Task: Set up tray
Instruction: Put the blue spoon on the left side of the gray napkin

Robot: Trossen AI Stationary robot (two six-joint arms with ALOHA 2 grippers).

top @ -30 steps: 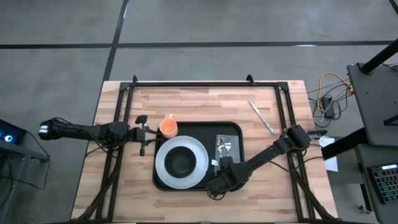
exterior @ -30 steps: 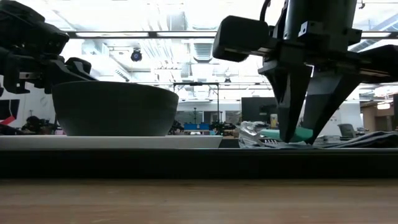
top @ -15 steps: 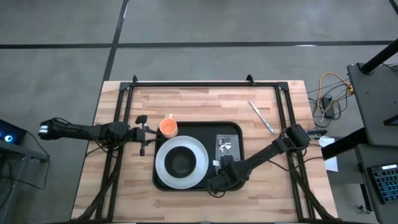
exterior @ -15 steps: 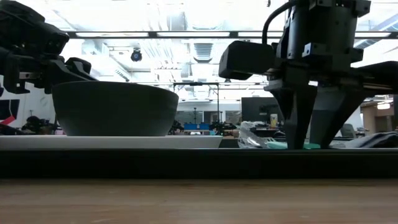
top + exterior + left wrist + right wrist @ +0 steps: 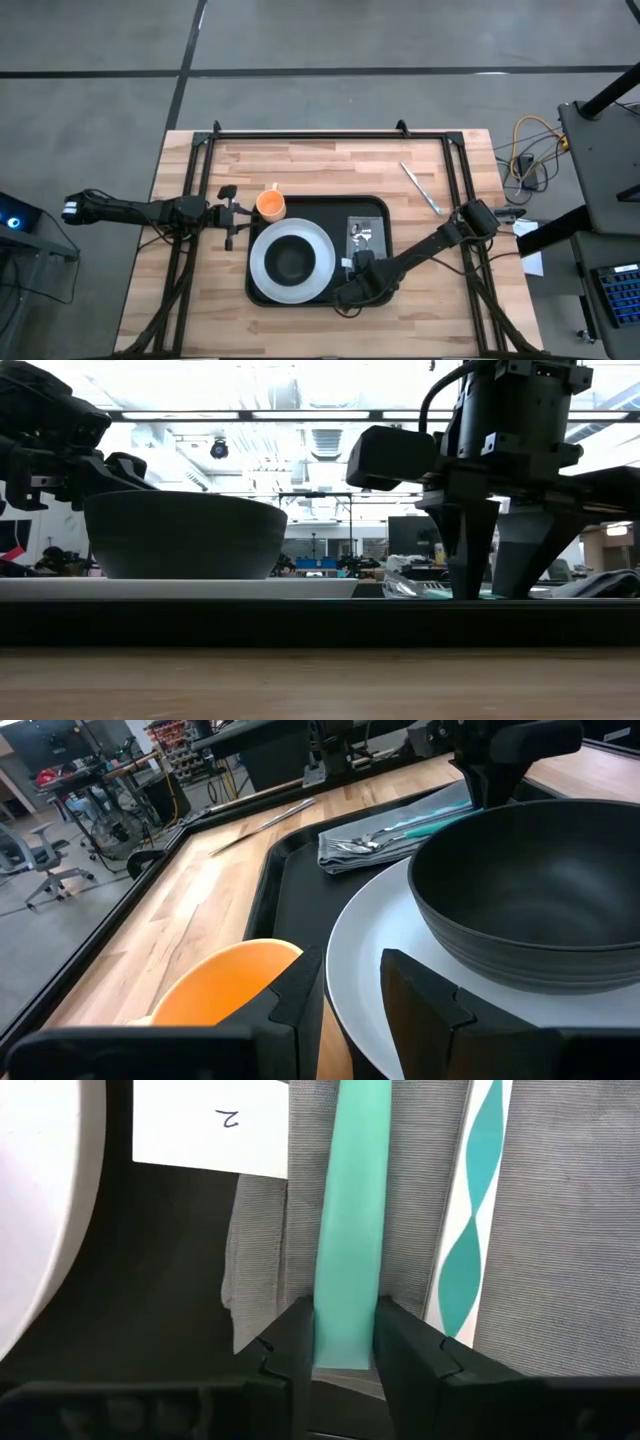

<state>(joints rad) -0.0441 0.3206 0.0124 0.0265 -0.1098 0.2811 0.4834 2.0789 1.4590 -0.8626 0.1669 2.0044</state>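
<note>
Placing cutlery on grey fabric napkin (image 5: 545, 1230) inside large black rectangular tray (image 5: 305, 205).
Right gripper (image 5: 345, 1342) narrowly straddling teal plastic utensil handle (image 5: 350, 1210); grip uncertain. Next, probably: lift clear.

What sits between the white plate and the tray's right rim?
In the high view, a grey napkin with cutlery lies on the tray, right of the white plate. The right gripper straddles a teal handle there.

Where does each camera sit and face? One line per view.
High: above table, facing straight down; left claw, right claw over the tray.
Low: table-top height, facing level across; right claw, bowl.
Left wrist: on left arm, facing bowl; own claw.
Right wrist: on right arm, facing teal handle; own claw.
Shared: low and left wrist show the bowl.
</note>
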